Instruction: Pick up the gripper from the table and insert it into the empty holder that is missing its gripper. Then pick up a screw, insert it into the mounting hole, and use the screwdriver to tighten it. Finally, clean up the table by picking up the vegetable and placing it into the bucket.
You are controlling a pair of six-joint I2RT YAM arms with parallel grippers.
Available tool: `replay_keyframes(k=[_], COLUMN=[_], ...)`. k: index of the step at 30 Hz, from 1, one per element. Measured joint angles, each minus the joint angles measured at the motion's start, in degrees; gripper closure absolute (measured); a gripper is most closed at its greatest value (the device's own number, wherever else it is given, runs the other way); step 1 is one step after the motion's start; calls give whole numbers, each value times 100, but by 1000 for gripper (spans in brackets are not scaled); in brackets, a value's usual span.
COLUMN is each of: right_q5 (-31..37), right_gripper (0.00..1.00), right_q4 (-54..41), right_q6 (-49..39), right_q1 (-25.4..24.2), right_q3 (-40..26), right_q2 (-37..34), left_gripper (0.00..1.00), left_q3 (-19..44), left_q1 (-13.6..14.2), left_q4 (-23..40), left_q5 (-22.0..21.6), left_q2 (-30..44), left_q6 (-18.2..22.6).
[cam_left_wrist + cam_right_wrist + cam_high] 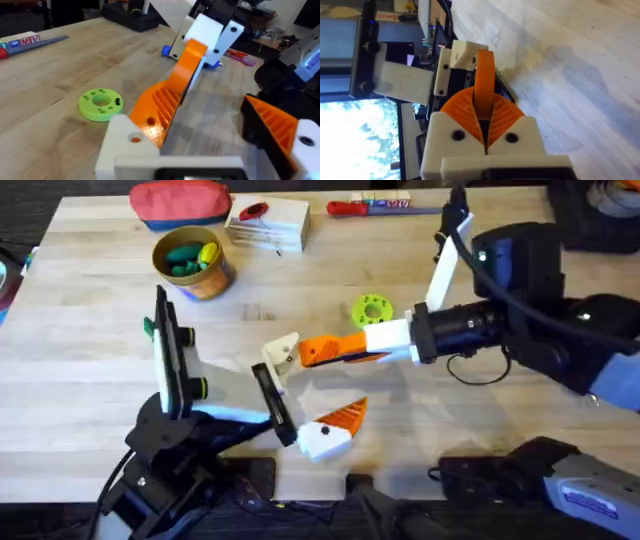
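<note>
R gripper (345,348) clamped on the orange gripper tip (322,350), pressing it onto the white holder block (280,352) of L gripper (305,395) at table centre. L fingers apart; other L finger carries its orange tip. Green holed disc (372,310) just behind. Bucket (195,262) far-left w/ dark-green vegetable (183,254) inside, red pouch (180,202) beside.

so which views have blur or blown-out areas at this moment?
Overhead: the right arm's dark housing close under the camera is soft and large; the table is evenly lit, with faint shadows under the arms. Left wrist: the near white finger block is blurred, the green disc fairly sharp. Right wrist: a bright washed-out patch beside the fingers; the wood grain is smeared.
</note>
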State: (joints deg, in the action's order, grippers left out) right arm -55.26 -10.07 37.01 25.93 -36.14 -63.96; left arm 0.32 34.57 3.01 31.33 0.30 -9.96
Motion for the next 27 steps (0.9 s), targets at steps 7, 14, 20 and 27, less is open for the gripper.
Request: replay_keyframes(k=[7,14,20,27], right_q5=[-324,-706,-822,-772], right_gripper=[997,997,997,997], right_q4=[66,66,70,72], right_q6=[140,155,153,155], right_q1=[-20,-249,-280,-205], right_q3=[2,2,2,2], right_q2=[-83,-83,-83,-92], left_gripper=[15,16,15,14], left_q3=[0,0,0,0], left_q1=[0,9,7,7], left_q4=[0,-2,-2,-1], left_q5=[-31,85,100,96], left_q2=[2,2,0,1], left_q6=[0,2,0,-2])
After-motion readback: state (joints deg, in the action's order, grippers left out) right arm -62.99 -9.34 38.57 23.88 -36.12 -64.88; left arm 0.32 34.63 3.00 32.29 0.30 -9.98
